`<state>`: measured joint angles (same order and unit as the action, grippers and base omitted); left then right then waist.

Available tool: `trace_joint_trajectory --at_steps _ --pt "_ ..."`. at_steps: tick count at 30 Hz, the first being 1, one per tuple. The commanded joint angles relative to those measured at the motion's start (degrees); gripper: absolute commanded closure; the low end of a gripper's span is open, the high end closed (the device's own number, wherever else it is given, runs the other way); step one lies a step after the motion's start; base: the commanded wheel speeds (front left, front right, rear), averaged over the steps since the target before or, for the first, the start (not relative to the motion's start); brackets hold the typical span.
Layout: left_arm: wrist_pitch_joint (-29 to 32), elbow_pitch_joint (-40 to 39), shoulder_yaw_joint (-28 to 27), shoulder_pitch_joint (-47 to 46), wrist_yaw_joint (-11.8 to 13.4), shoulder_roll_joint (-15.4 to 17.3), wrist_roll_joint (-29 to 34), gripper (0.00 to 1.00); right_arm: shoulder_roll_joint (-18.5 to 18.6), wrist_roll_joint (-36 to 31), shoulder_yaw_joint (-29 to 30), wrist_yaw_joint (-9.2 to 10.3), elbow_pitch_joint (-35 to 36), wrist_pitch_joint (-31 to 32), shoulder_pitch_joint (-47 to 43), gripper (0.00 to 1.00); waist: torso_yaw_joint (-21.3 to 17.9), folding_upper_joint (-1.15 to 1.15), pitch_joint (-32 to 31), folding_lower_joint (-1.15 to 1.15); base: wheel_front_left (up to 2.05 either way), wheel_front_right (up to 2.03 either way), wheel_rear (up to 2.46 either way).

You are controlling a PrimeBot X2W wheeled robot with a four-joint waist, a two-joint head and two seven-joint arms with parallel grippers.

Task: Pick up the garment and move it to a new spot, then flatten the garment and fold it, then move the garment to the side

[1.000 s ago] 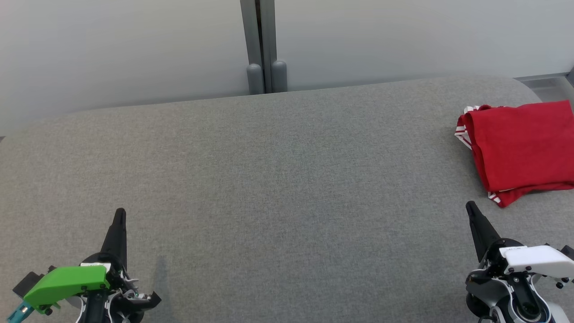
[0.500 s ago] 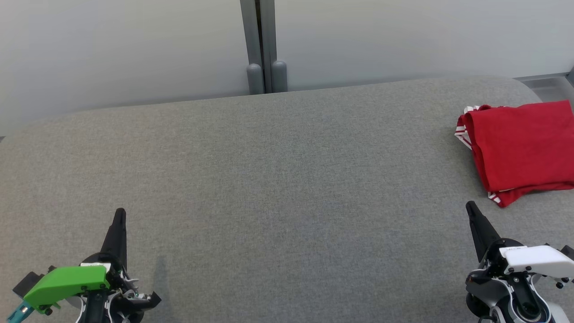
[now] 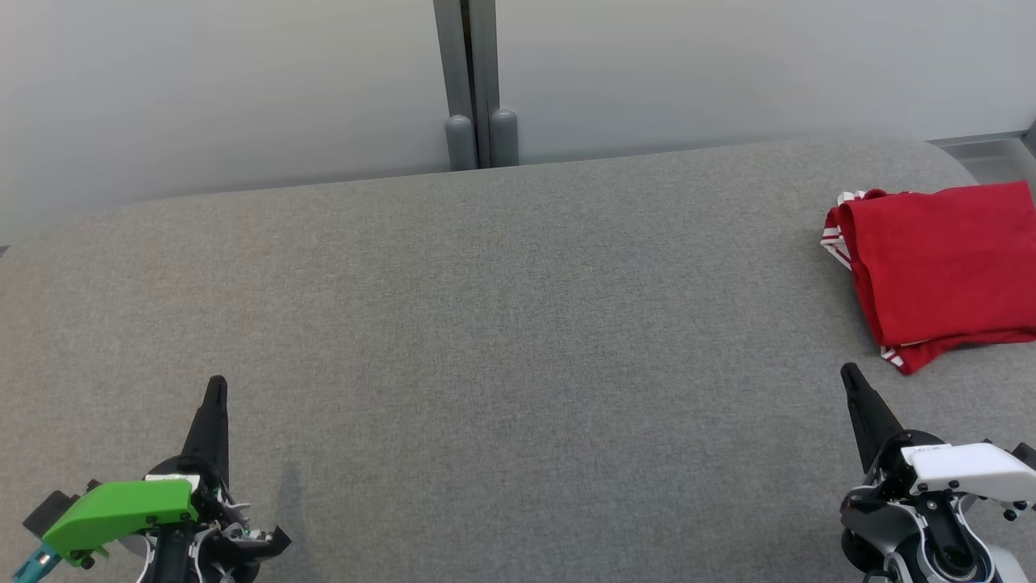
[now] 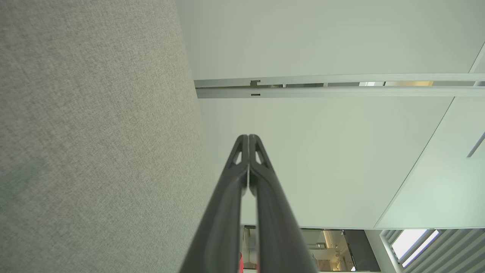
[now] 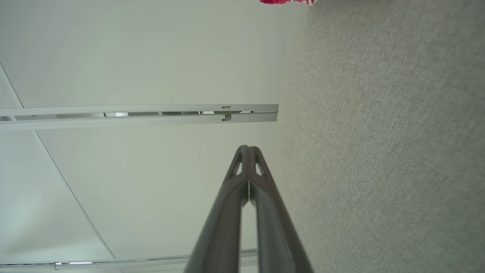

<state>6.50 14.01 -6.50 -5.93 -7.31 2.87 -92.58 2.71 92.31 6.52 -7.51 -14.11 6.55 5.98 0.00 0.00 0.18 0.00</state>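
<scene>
The red garment (image 3: pixel 939 271) lies folded on the grey cloth top (image 3: pixel 486 324), far over on the robot's R side, toward the back. Red-and-white stripes peek out at its L edge and front corner. The right gripper (image 3: pixel 847 371) sits low on the R side, pinched tight w/ nothing in it. Its tip points up toward the garment's front corner, near it but not touching. The left gripper (image 3: pixel 216 382) sits low on the L side, also pinched tight and empty, well apart from the garment, w/ the wide grey top between them. In the R wrist view a small bit of red shows at the top edge. Behind the top is a pale wall (image 3: pixel 202 81) w/ a grey post (image 3: pixel 473 81).
</scene>
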Motion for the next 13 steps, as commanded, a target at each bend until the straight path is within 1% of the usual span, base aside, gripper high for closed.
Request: trace_joint_trajectory --at_steps 1,13 --pt "0.3 0.1 -0.2 -0.7 -0.4 0.1 0.3 1.00 0.3 0.2 0.1 0.04 0.2 0.2 0.4 1.00 0.0 0.00 0.0 0.00 0.00 0.00 0.00" --pt "0.3 0.1 -0.2 -0.7 -0.4 0.1 0.3 1.00 0.3 0.2 0.1 0.04 0.2 0.2 0.4 1.00 0.0 0.00 0.0 0.00 0.00 0.00 0.00"
